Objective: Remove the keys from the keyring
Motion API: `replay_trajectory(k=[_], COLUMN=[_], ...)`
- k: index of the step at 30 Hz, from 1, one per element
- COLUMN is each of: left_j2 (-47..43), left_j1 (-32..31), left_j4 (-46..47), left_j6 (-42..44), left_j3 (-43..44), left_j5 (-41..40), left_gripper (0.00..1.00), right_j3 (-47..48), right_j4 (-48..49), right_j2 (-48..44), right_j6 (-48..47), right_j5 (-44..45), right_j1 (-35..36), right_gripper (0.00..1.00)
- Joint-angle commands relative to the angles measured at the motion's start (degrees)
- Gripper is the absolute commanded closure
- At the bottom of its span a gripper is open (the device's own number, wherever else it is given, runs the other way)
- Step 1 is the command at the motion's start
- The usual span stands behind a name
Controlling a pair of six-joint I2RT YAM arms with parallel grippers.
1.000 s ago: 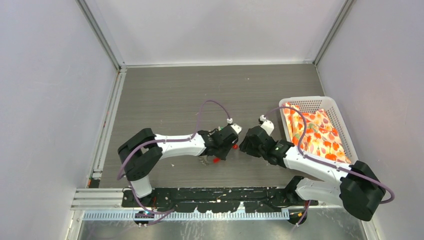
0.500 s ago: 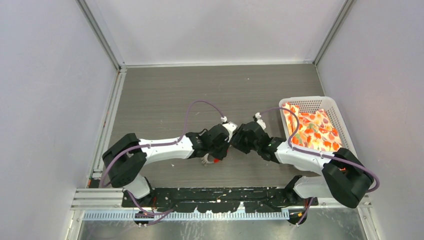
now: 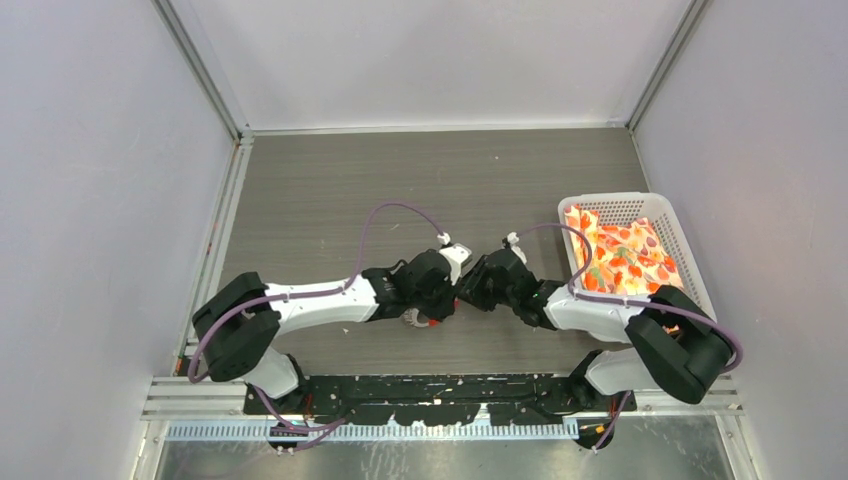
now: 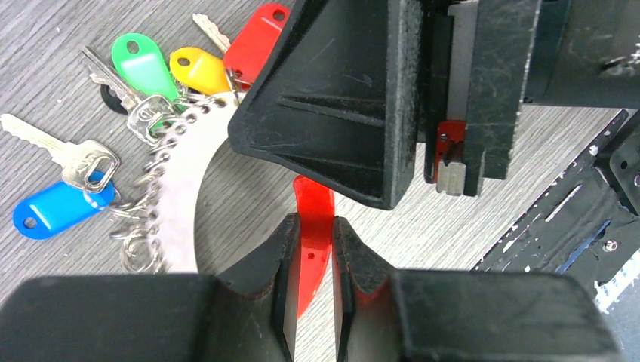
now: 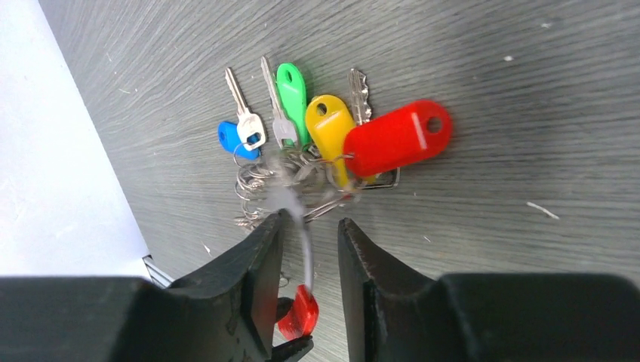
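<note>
My left gripper [image 4: 313, 224] is shut on the short red section [image 4: 312, 202] of the keyring [image 4: 175, 178], whose pale coiled loop curves up to the left. The keys hang off it on the table: green tag [image 4: 140, 62], yellow tag [image 4: 198, 69], red tag [image 4: 256, 41], blue tag [image 4: 54, 209]. My right gripper [image 5: 309, 226] is open, its jaws either side of the blurred grey loop [image 5: 300, 226] without pinching it. The keys fan out beyond it: blue [image 5: 229, 139], green [image 5: 290, 84], yellow [image 5: 327, 122], red [image 5: 396, 139]. In the top view both grippers meet nose to nose [image 3: 458, 292].
A white basket [image 3: 693, 262] holding an orange patterned cloth [image 3: 625, 255] stands at the right. The right gripper's black body [image 4: 355, 98] fills the upper left wrist view. A black base rail [image 3: 430, 395] runs along the near edge. Grey walls enclose the table.
The right gripper has shifted left and toward the left one. The right gripper has closed the gap to the left gripper and now straddles the keyring loop. The left gripper still holds the red section.
</note>
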Motion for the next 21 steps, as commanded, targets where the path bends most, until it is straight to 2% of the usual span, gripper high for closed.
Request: replay_trajectory(k=[1,3,8,11,14,16,21], left_j2=[-2.59,-3.1,-5.02,-7.79,-11.71,-13.56,-14.52], left_j1=[0.59,0.76,2.57,4.52,6.01,7.58,14.27], left_j4=[4.85,5.66,8.41,8.38,7.18,6.71,6.34], left_j6=[-0.77,-1.41,-4.55,-7.25,-8.21,-8.77,-16.84], left_j3=[-1.0,-1.82,-4.98,-6.71,-8.15,-9.01,-10.17], left_j5=[1.46,2.41,3.92,4.72,4.71,5.89,11.83], left_gripper=[0.94,0.95,0.93,0.91,0.9,0.81,0.78], right_j3=[0.55,1.03,2.86,4.28,3.93,4.6,5.39], right_j4=[6.54,7.15,4.67,-2.25,-3.61,-4.36,-4.47], right_j2=[1.78,2.4,1.08,-0.96,-2.92,-2.82,-1.62], right_j6=[0.83,0.47,-1.84,-4.41,-4.99,-5.26,-5.0], right_j5=[-2.46,-3.64,-3.86,-0.2,1.29,1.37,1.67], right_j1=[-0.26,-0.27,-0.15,-0.18,-0.18,-0.17,0.51], right_gripper=[0.65,0.69,0.89,0.85,0.96,0.97,0.99])
